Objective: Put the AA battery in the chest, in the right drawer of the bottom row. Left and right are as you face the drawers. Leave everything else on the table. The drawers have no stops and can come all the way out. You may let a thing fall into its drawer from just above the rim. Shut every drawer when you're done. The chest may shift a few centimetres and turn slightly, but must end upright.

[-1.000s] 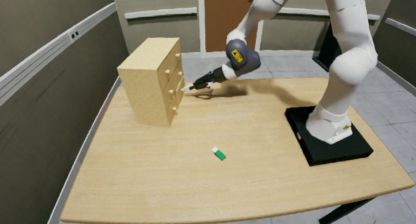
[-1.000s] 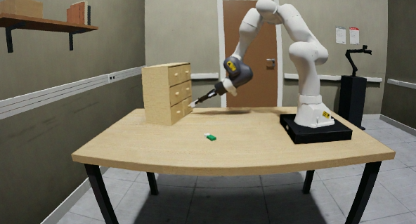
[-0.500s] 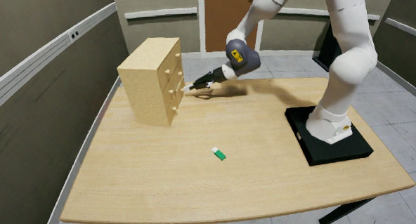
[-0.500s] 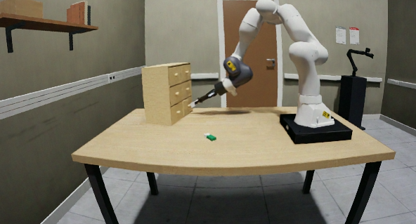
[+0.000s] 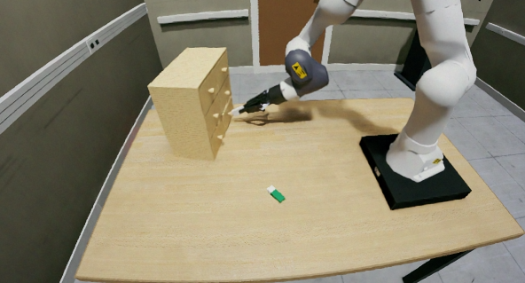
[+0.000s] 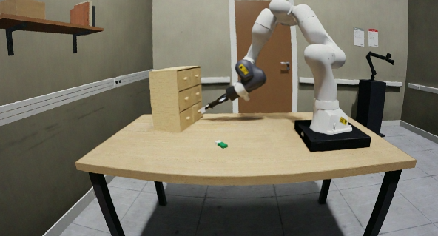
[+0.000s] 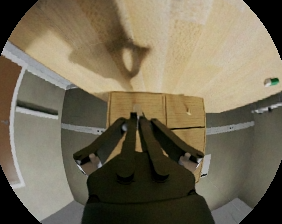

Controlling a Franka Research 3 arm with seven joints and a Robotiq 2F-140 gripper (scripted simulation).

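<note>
The wooden chest stands upright at the table's left. Its bottom-row right drawer looks slightly out, its front larger than the left one's in the wrist view. The other drawers look shut. My gripper is shut and empty, its tips at the front of that right drawer, by its knob. Whether they touch is hard to tell. No AA battery shows in any view, and the drawer's inside is hidden.
A green and white block lies on the table, in front of the chest and off to its left side. The arm's black base stands at the table's right.
</note>
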